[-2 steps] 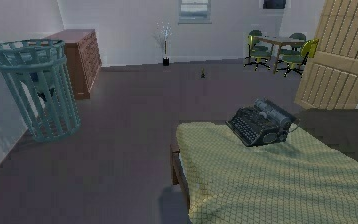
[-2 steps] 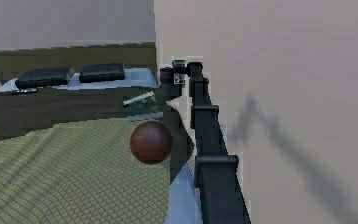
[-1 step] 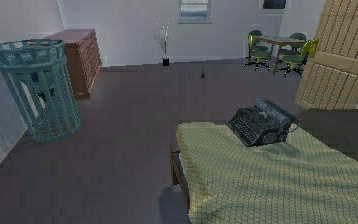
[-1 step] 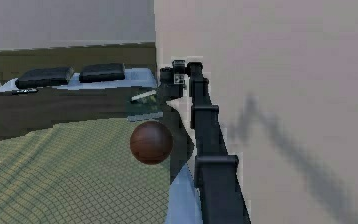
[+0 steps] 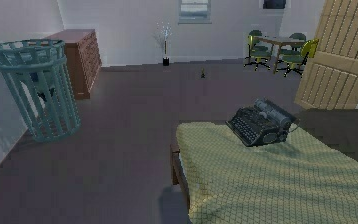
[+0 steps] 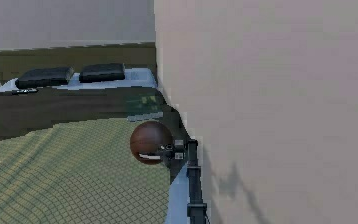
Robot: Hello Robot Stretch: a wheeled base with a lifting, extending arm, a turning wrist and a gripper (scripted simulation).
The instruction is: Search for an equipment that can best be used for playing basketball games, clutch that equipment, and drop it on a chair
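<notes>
Seemingly the grasp step: claw (image 6: 171, 150) at the basketball (image 6: 147, 142), wall-side edge of the bed (image 6: 67, 170); its hold cannot be told. Next: lift clear.

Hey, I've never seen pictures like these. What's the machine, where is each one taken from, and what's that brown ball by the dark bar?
These are simulator renders from a wheeled robot with one extending arm. The forward view looks ahead and slightly down: a bed with a typewriter on it, a teal slatted basket, a dresser, and far off a table with green chairs. The arm side view looks out to the side where the arm reaches: the dark bar is the arm, ending in its claw. At the claw is a brown ball, likely the basketball, seen against the bed's blanket, with two dark pillows beyond. I cannot tell whether the claw holds it or it rests on the bed.
</notes>
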